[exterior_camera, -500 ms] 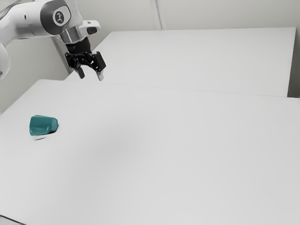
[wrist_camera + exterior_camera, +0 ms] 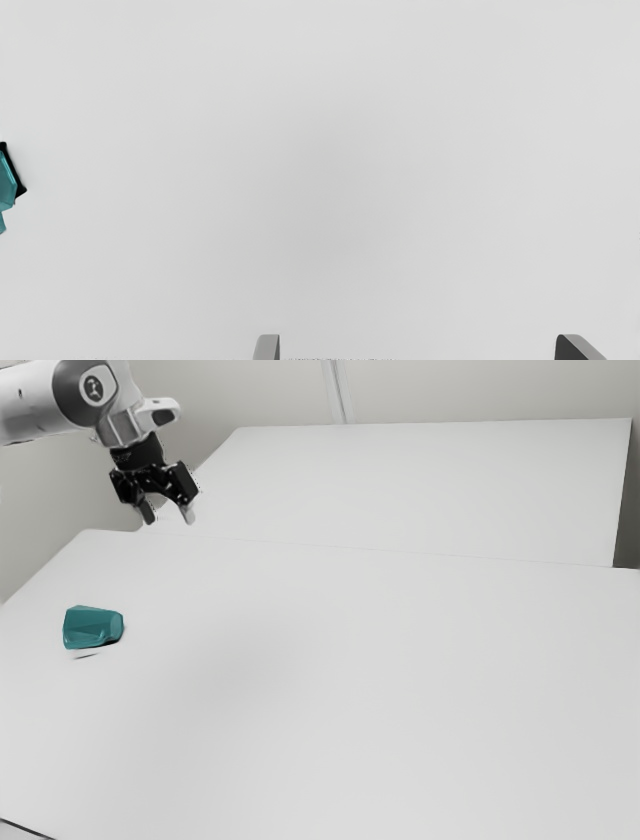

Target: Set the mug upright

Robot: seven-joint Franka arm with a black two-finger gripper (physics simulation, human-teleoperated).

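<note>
My gripper hangs in the air over the far edge of the table in the exterior view, its two fingers wide apart with nothing between them. The teal mug lies on its side on the table, nearer to the camera than the gripper and toward the exterior view's left. In the wrist view part of the mug shows at the picture's edge, well off to one side of the open gripper. A dark patch borders the mug there. I cannot make out its handle clearly.
The white table stretches away to the exterior view's right. Behind it stands another white surface, with pale walls beyond. A thin dark line crosses the near left corner of the exterior view.
My gripper has moved toward the exterior view's left and slightly up in that view, its fingers still apart. The mug lies where it was.
</note>
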